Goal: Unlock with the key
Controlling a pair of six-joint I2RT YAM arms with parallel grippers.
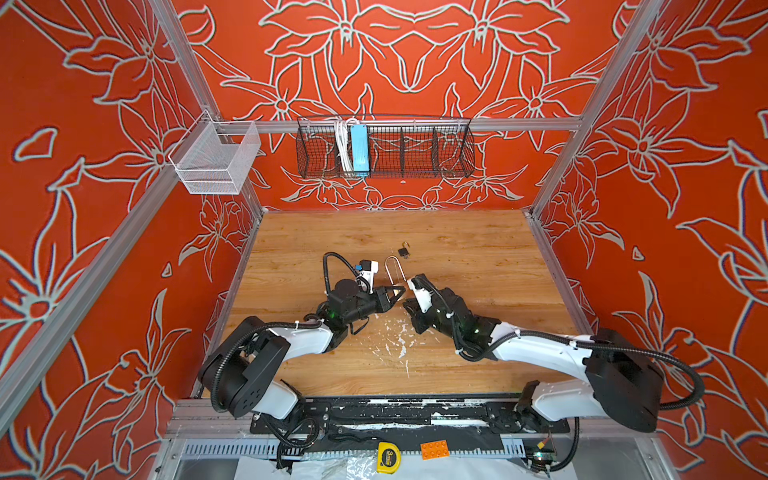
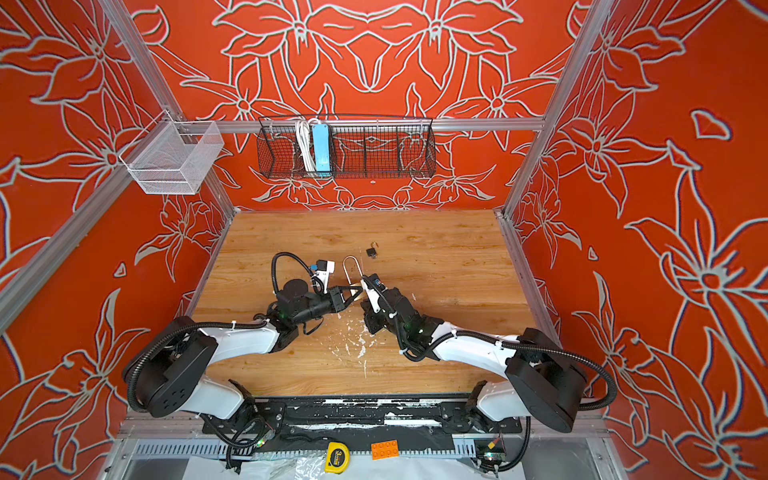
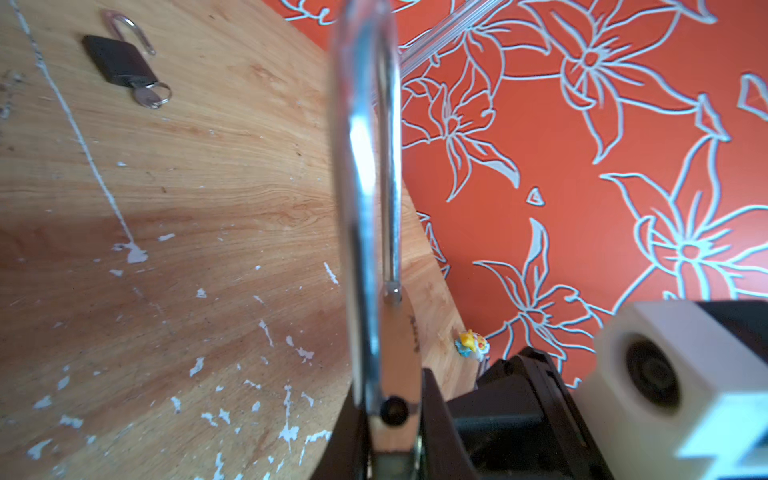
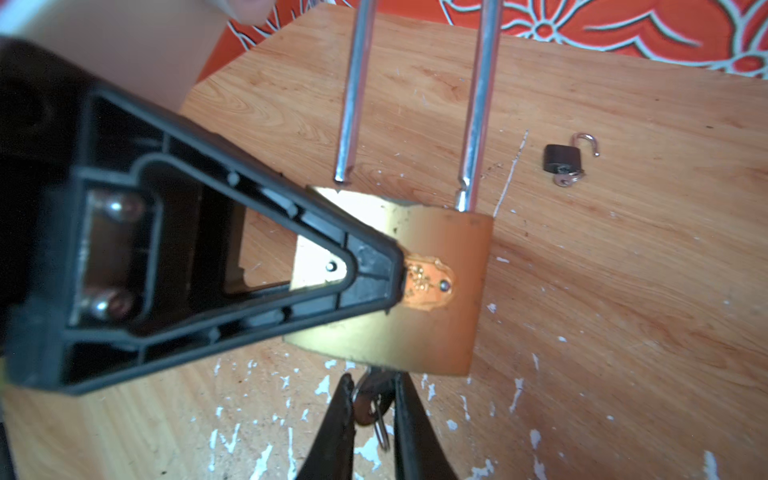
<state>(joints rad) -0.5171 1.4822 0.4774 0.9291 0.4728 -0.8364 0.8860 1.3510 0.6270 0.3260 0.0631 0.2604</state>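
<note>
A brass padlock (image 4: 440, 332) with a long silver shackle (image 4: 478, 104) is held above the wooden table. My left gripper (image 3: 392, 399) is shut on the flat sides of its body (image 3: 399, 353); one of its fingers (image 4: 249, 270) covers part of the brass in the right wrist view. One shackle leg ends free just above the body; the other leg goes into it. The key (image 4: 368, 405) sticks out of the padlock's underside, and my right gripper (image 4: 372, 390) is shut on it. In both top views the grippers (image 1: 392, 297) (image 2: 363, 307) meet mid-table at the padlock (image 1: 390, 270) (image 2: 351, 270).
A small black padlock (image 1: 404, 250) (image 4: 561, 158) lies further back on the table, its shackle open and a key in it. A black wire basket (image 1: 386, 145) and a white mesh basket (image 1: 216, 158) hang on the walls. A tape measure (image 1: 388, 457) and orange brick (image 1: 434, 449) sit past the front edge.
</note>
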